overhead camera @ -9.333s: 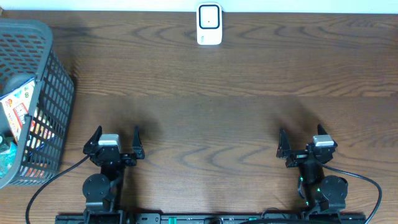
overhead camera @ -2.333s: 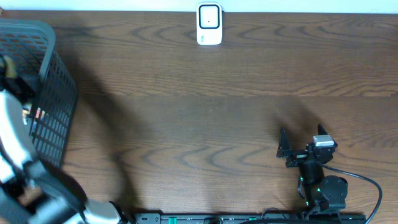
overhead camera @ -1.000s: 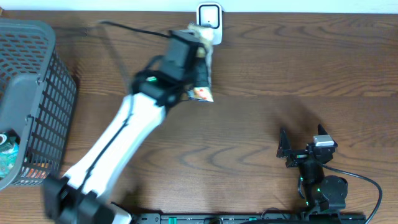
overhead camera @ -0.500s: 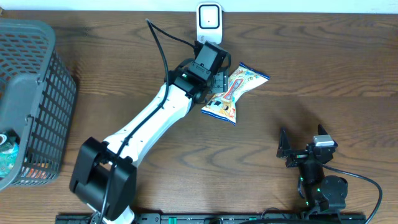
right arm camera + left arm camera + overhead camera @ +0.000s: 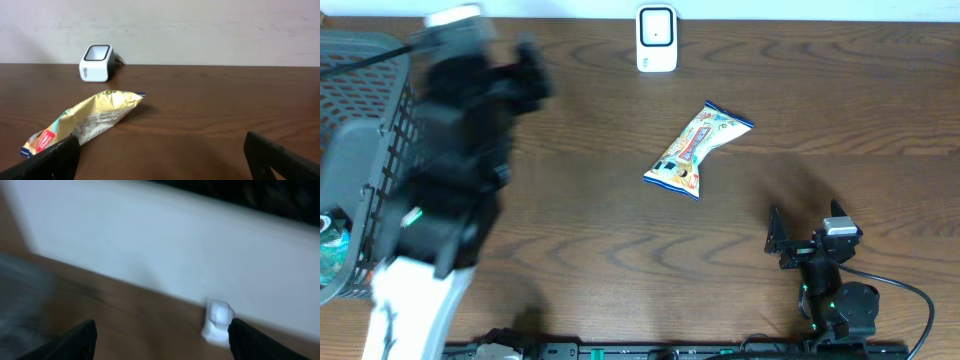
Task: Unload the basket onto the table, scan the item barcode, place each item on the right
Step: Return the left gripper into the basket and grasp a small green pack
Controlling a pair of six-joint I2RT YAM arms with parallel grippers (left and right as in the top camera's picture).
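Snack packet (image 5: 697, 150) lies flat mid-table, on near side of scanner (image 5: 657, 38) and apart from it; probably placed within reach of both arms. Your left gripper (image 5: 162, 330): jaws wide, empty, over basket (image 5: 380, 150) at left. Right gripper (image 5: 805, 222): spread, empty, parked near right.

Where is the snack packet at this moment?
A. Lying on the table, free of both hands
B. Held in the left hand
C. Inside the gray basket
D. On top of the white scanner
A: the snack packet lies flat on the wooden table, apart from the scanner, and no hand touches it.
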